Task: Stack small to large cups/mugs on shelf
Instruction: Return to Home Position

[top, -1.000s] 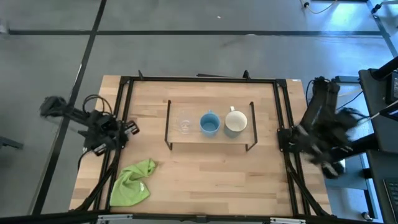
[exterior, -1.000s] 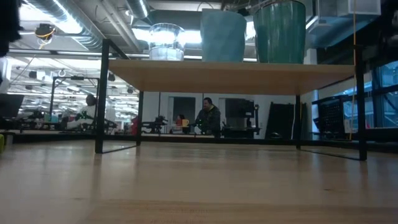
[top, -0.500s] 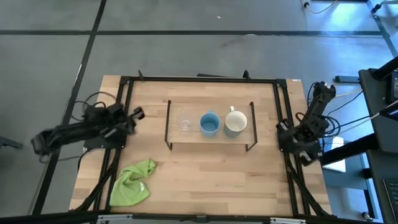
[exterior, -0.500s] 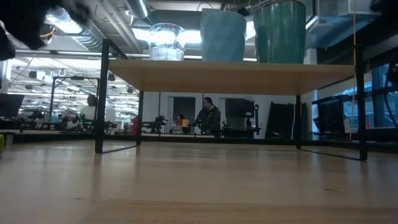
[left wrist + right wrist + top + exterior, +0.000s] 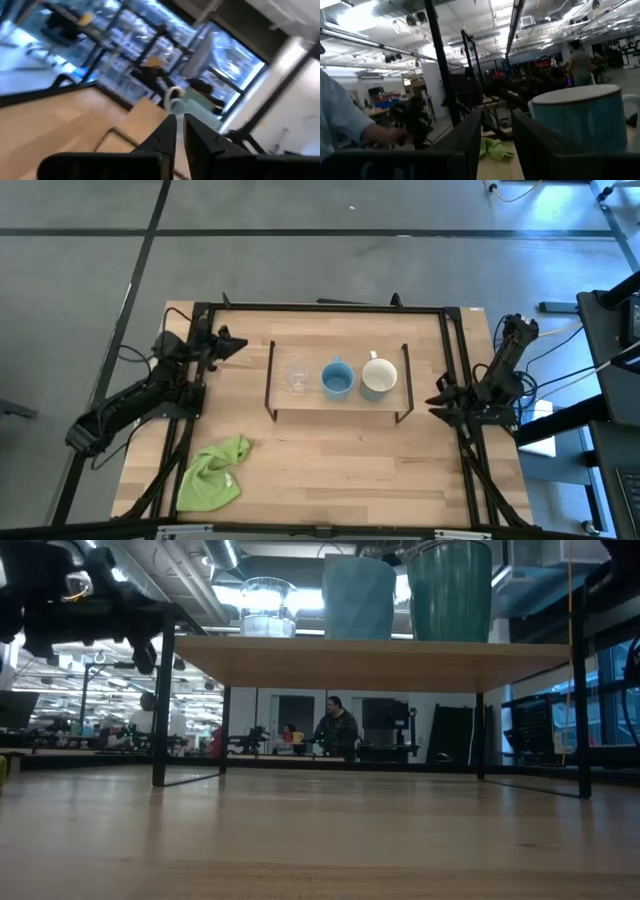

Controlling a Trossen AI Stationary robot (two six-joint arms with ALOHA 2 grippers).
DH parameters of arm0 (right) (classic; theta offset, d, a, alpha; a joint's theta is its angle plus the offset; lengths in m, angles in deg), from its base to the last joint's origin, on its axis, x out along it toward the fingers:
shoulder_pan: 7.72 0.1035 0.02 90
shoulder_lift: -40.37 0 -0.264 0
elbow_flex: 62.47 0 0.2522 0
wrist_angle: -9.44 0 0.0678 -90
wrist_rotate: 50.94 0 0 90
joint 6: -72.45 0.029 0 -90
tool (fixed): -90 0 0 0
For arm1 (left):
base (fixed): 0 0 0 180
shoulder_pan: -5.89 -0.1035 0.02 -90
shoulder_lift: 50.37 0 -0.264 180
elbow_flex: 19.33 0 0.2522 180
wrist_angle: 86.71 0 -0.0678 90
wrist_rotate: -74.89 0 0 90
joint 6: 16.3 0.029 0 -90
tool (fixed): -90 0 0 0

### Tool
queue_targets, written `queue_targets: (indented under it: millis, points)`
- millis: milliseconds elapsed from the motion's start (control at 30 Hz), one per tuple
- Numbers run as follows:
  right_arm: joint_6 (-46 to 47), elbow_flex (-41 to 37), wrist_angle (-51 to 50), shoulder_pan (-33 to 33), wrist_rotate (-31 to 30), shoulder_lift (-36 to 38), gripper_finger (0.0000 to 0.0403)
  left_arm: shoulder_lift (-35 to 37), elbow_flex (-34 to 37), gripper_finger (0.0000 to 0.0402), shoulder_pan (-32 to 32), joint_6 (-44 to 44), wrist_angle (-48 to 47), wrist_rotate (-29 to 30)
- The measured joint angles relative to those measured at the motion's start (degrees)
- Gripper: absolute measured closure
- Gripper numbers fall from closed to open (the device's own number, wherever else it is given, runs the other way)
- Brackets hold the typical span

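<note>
The shelf (image 5: 340,406) stands mid-table on its black wire frame; its board also shows in the low view (image 5: 370,662). On it, in a row, stand the clear glass cup (image 5: 296,376), the light-blue mug (image 5: 337,379) and the cream-white mug (image 5: 379,376), each on its base. My left gripper (image 5: 232,343) is shut and empty, left of the shelf and pointing at it; its own view (image 5: 179,122) looks along the board at the cups (image 5: 196,106). My right gripper (image 5: 436,400) is open and empty, right of the shelf, facing the cream mug (image 5: 580,116).
A crumpled green cloth (image 5: 215,473) lies on the table's near left. Black frame rails (image 5: 320,308) run along the table's edges. A person's sleeve and hand (image 5: 350,127) show beyond the table, and another person (image 5: 338,728) sits far behind.
My left arm has swung from over the table's left side, toward the far edge and the shelf's left end. My right arm has come from beyond the right edge toward the shelf's right end. The cups and the shelf have stayed still.
</note>
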Motion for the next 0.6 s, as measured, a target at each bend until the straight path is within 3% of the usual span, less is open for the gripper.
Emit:
queue_targets:
  millis: [67, 233, 400, 600]
  points:
    - [-0.27, 0.0, 0.2, -0.99, -0.4, 0.01, 0.0293, -0.01, 0.0, 0.0374, 0.44, 2.18, -2.32, 1.55]
    - [-2.14, 0.0, 0.27, -3.07, -4.57, 0.06, 0.0293, 0.26, 0.0, 0.0374, -0.78, 6.85, 2.34, 0.26]
    - [1.16, 0.0, 0.61, -3.92, 9.83, 0.04, 0.0293, 1.09, 0.0, 0.0374, -0.01, 1.0, 5.89, -9.1]
    - [1.17, 0.0, 3.27, -3.96, 7.14, 0.02, 0.0293, 5.8, 0.0, 0.0374, 10.97, -3.85, 15.55, -0.36]
